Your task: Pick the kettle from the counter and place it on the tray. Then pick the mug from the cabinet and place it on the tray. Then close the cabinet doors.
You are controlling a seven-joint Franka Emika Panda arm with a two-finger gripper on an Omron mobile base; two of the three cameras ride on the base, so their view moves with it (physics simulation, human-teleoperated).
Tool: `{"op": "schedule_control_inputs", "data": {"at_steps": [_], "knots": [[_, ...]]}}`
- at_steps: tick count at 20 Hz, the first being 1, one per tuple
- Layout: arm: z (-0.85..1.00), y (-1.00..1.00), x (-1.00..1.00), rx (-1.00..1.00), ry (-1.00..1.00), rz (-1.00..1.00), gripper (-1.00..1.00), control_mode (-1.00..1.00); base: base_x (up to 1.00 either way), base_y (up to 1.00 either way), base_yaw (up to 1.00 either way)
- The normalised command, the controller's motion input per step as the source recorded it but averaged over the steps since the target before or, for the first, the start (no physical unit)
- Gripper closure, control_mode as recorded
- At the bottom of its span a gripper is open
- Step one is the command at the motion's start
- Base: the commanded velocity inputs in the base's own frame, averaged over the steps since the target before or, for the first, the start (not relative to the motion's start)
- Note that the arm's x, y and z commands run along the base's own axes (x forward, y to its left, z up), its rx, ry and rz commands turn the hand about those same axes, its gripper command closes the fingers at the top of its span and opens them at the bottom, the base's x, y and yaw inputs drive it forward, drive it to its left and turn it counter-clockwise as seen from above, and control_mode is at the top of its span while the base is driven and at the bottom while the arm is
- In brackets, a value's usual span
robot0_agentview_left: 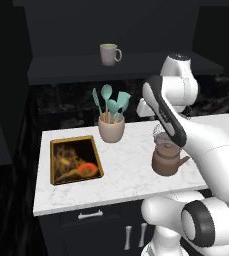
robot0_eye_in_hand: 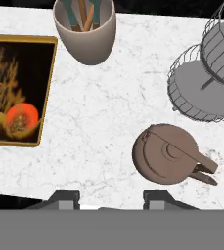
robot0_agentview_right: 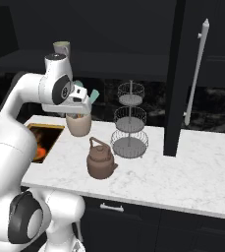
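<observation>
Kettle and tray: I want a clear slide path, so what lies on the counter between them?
Nothing: in the hand view, bare marble counter runs from the kettle to the tray. The utensil crock stands farther back, off that line.

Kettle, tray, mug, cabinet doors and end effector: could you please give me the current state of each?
Kettle: upright on the counter, not gripped.
Tray: flat on the counter, nothing on it.
Mug: upright on the cabinet shelf.
Cabinet doors: open.
End effector: fingers apart, holding nothing, above the counter.
</observation>
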Motion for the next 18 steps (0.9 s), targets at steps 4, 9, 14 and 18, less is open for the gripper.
{"op": "schedule_control_inputs", "data": {"at_steps": [4, 9, 14, 18], "knots": [[0.00, 0.00, -0.04, 0.00, 0.00, 0.00, -1.00, -1.00, 0.00, 0.00, 0.00], [-0.16, -0.07, -0.56, -0.01, -0.11, -0.01, -1.00, -1.00, 0.00, 0.00, 0.00], [-0.16, -0.45, -0.84, 0.00, -0.14, -0.11, -1.00, -1.00, 0.00, 0.00, 0.00], [-0.07, -0.59, -0.10, 0.00, -0.01, 0.00, -1.00, -1.00, 0.00, 0.00, 0.00]]}}
